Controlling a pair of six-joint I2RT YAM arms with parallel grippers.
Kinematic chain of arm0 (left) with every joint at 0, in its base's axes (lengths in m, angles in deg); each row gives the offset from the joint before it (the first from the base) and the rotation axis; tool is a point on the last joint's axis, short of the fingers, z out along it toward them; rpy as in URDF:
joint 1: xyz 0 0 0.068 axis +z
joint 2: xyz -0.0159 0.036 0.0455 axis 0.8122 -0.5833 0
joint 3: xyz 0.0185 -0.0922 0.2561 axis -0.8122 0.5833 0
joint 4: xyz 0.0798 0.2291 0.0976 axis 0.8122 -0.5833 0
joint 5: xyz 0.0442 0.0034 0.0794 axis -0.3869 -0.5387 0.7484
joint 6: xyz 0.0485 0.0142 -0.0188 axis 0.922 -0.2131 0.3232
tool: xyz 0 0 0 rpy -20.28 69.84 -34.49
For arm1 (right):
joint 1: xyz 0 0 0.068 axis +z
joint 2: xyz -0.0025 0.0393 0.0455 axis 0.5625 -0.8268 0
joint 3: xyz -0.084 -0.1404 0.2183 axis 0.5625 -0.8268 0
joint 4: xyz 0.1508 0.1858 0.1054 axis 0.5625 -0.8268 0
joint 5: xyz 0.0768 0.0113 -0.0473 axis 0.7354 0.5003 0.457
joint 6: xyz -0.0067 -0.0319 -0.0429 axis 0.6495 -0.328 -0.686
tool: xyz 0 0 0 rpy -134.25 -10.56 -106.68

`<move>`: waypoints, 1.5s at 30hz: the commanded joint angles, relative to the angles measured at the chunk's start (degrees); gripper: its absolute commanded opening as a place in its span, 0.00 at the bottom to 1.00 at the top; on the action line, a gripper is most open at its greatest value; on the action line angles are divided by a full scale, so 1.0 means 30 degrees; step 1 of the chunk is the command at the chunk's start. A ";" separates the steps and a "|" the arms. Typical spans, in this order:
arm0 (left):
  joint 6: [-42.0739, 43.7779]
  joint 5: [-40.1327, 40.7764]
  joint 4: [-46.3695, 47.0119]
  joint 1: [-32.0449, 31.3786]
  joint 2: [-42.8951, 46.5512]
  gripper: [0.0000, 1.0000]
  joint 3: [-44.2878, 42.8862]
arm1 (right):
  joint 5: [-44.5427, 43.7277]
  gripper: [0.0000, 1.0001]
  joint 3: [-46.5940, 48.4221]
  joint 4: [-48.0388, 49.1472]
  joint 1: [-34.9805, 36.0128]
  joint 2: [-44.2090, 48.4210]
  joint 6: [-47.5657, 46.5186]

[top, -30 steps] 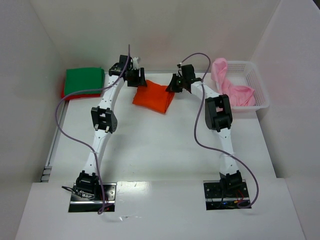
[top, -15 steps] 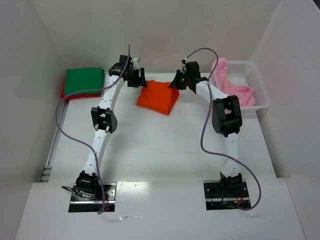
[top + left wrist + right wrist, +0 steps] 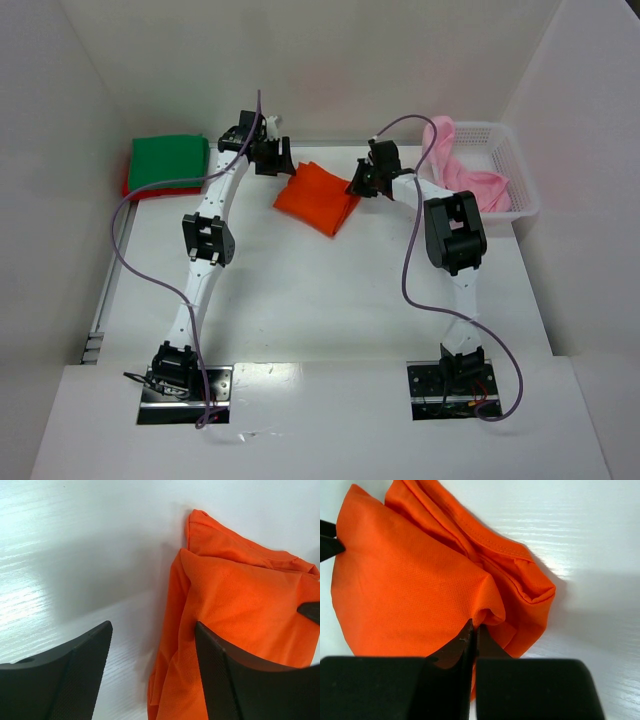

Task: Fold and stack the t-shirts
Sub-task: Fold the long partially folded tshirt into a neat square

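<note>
The orange t-shirt (image 3: 315, 198) lies bunched and partly folded at the back middle of the table. My right gripper (image 3: 360, 186) is shut on a pinched fold at its right edge (image 3: 474, 625), and the cloth (image 3: 410, 590) spreads away from the fingertips. My left gripper (image 3: 278, 160) stands open at the shirt's left edge (image 3: 152, 627), one finger over the orange cloth (image 3: 240, 595) and the other over bare table. A folded green t-shirt (image 3: 168, 160) lies on a red one (image 3: 133, 188) at the back left. A pink t-shirt (image 3: 470, 182) hangs out of the basket.
The white lattice basket (image 3: 521, 180) stands at the back right, against the right wall. White walls close in the table on the left, back and right. Both arms' purple cables loop over the table.
My right gripper has moved right and toward the near side with the shirt's edge, drawing the orange cloth along. My left gripper has hardly moved.
</note>
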 commanded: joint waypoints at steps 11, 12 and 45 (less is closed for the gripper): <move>0.1030 0.0370 -0.0917 0.0023 0.1080 0.78 0.0040 | -0.2747 0.52 -0.1500 0.0233 0.0104 0.2253 0.0373; 0.1032 0.0864 -0.1209 0.0023 0.1602 0.80 0.0040 | -0.2747 0.60 -0.1500 0.0029 0.0104 0.2253 0.0373; 0.2089 -0.1445 1.7532 -0.1676 1.9460 1.00 2.9487 | -0.2690 1.00 -0.6422 0.1668 -0.0072 0.7205 0.1222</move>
